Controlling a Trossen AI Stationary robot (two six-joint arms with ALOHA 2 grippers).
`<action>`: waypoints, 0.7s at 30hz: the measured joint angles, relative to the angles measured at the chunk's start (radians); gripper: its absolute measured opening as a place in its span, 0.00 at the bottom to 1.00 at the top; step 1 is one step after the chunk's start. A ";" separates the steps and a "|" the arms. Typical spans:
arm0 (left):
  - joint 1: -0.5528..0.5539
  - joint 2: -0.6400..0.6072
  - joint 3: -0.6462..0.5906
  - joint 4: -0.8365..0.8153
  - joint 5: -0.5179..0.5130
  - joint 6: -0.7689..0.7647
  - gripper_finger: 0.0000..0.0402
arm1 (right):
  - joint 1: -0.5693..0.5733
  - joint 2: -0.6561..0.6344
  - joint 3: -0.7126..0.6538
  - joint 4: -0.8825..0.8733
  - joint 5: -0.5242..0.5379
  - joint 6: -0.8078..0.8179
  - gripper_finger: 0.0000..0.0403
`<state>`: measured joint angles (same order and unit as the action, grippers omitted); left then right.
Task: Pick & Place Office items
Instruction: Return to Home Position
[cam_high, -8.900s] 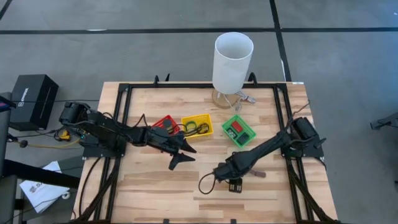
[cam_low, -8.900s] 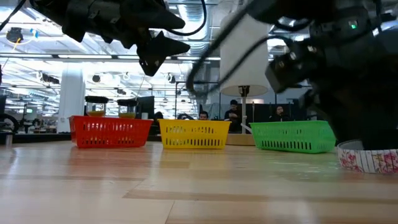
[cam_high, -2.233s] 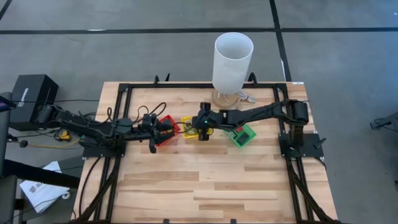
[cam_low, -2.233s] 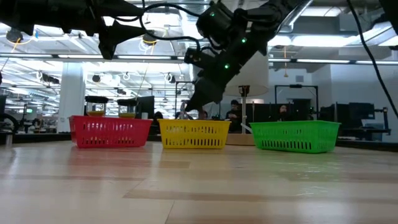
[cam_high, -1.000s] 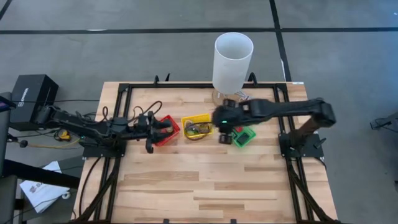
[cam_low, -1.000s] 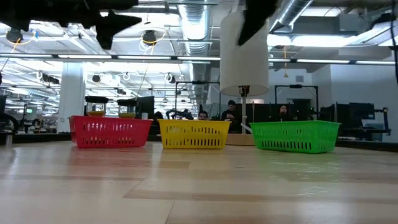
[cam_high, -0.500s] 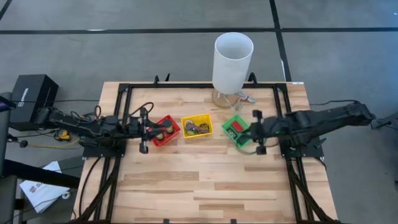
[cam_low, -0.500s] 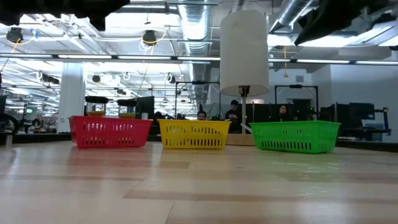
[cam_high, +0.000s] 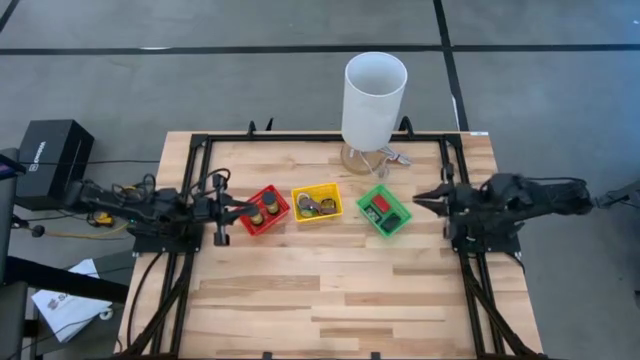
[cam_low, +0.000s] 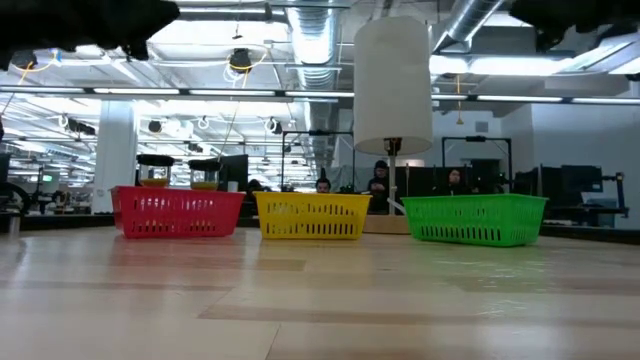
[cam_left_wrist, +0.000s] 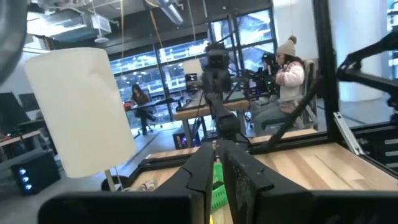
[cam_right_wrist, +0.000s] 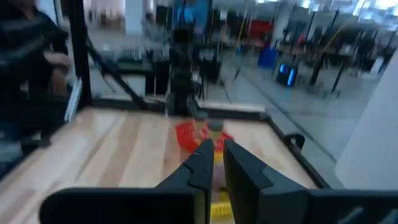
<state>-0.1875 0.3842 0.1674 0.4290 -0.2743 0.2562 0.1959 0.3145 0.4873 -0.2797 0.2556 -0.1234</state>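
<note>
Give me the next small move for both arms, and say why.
I'd draw both arms back to their rest pose, likely nothing else. The office items in sight lie in the red basket, yellow basket and green basket. The left gripper hangs beside the red basket, the right gripper apart to the green one's right, neither over a piece to pick.

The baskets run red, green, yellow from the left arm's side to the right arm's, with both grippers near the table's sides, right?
The order is wrong: the high view shows the red basket, yellow basket, then green basket. The left gripper and right gripper do sit near the sides of the table.
</note>
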 joint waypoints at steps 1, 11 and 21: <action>0.000 -0.024 -0.018 0.000 0.009 0.001 0.07 | -0.001 -0.040 -0.017 0.021 0.002 0.000 0.07; 0.000 -0.246 -0.121 0.017 0.080 0.007 0.06 | 0.000 -0.311 -0.249 0.175 -0.085 -0.041 0.06; 0.000 -0.344 -0.161 -0.074 0.055 -0.003 0.06 | -0.002 -0.299 -0.329 0.225 -0.100 -0.015 0.05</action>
<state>-0.1875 0.0407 0.0059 0.3545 -0.2196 0.2527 0.1944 0.0151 0.1579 -0.0551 0.1560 -0.1388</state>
